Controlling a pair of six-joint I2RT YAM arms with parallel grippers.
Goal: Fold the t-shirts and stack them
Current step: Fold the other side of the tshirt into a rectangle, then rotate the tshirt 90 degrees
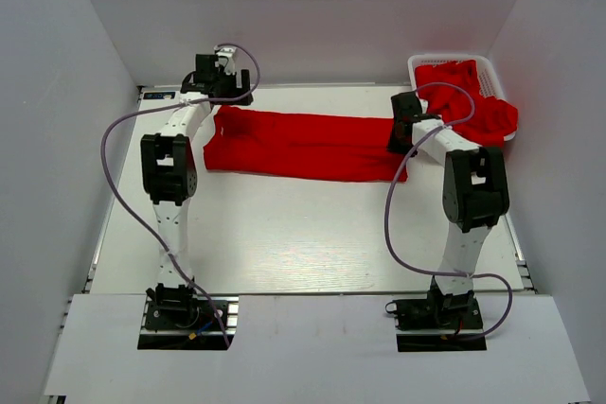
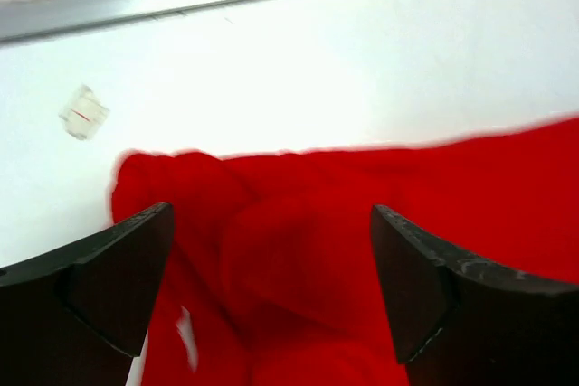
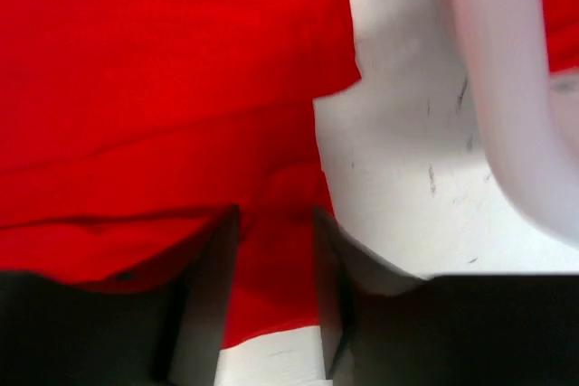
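Observation:
One red t-shirt lies stretched in a long band across the far half of the table. My left gripper hovers over its left end. In the left wrist view the left gripper is wide open over bunched red cloth, with a small white label showing. My right gripper is at the shirt's right end. In the right wrist view the right gripper has its jaws a little apart, with the edge of the red cloth lying between them. More red t-shirts fill the basket and hang over its rim.
The white slotted basket stands at the far right corner; its white rim shows close to the right gripper. A small clear piece lies on the white table near the far left rail. White walls enclose three sides.

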